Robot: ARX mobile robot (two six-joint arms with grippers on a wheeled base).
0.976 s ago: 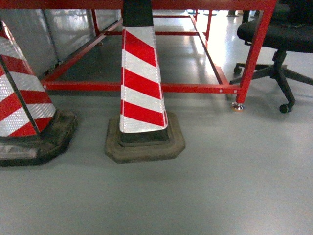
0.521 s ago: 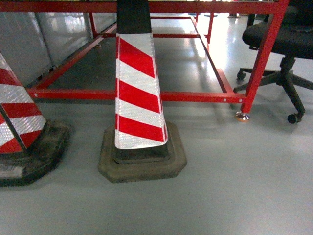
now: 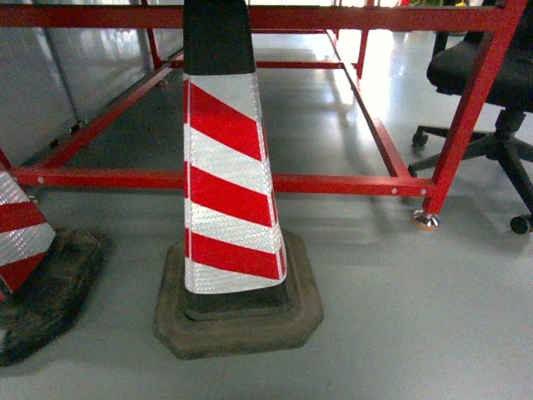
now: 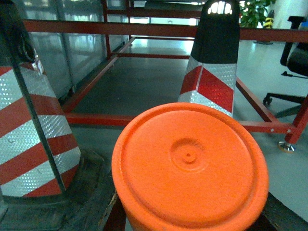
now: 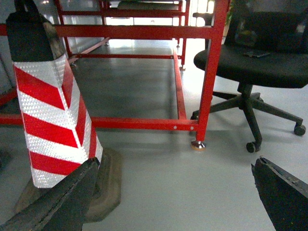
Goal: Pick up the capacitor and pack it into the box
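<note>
In the left wrist view a fat orange cylinder with a round ribbed end, the capacitor (image 4: 187,163), fills the lower middle. My left gripper (image 4: 192,214) is shut on it, and dark fingers (image 4: 117,215) show at either side of it. In the right wrist view my right gripper (image 5: 173,192) stands open over bare grey floor, its black fingers (image 5: 62,199) wide apart with nothing between them. The box is out of view in every frame. Neither gripper shows in the head view.
A red-and-white striped traffic cone (image 3: 225,192) on a dark base stands straight ahead, and a second cone (image 3: 25,242) is at the left edge. Behind them runs a red steel frame (image 3: 333,183) with a foot (image 3: 425,220). A black office chair (image 5: 250,67) stands at the right.
The head view has closed in on the middle cone and the red frame. The cone looks larger, the left cone has slid toward the left edge, and the chair has slid right.
</note>
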